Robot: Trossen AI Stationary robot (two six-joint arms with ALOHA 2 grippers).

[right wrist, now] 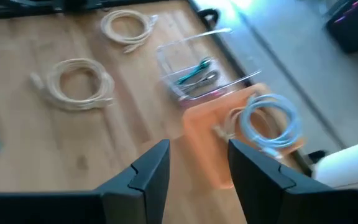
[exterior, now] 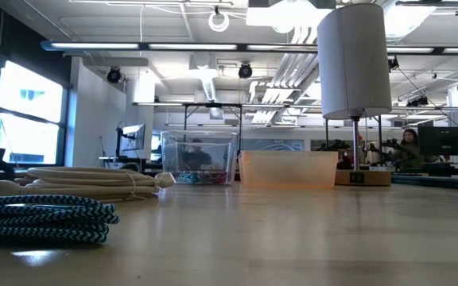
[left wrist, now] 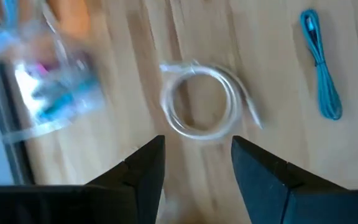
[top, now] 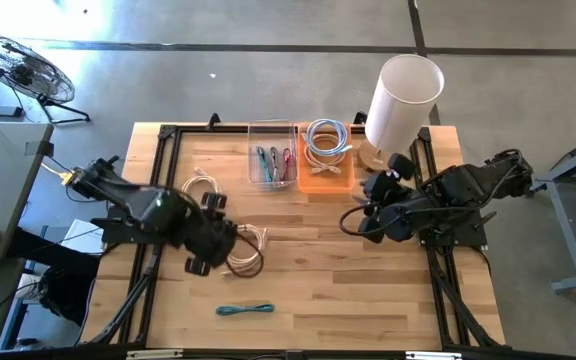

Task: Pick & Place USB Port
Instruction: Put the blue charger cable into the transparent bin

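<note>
A clear bin (top: pixel 273 155) near the far edge holds small teal, red and grey pieces (right wrist: pixel 197 71). Beside it an orange tray (top: pixel 326 172) holds a coiled pale blue cable (right wrist: pixel 269 124). My left gripper (top: pixel 223 245) is open and hovers just left of a white cable coil (top: pixel 250 250); the coil lies flat ahead of its fingers (left wrist: pixel 197 106). My right gripper (top: pixel 360 222) is open above the table, on the near side of the orange tray (right wrist: pixel 216 146). Neither gripper shows in the low view.
A second white coil (top: pixel 203 187) lies left of the bin. A teal cable (top: pixel 245 310) lies near the near edge, close to the low camera (exterior: pixel 38 218). A tall white-shaded lamp on a wooden base (top: pixel 403 100) rises at the far right. Bare wood lies mid-table.
</note>
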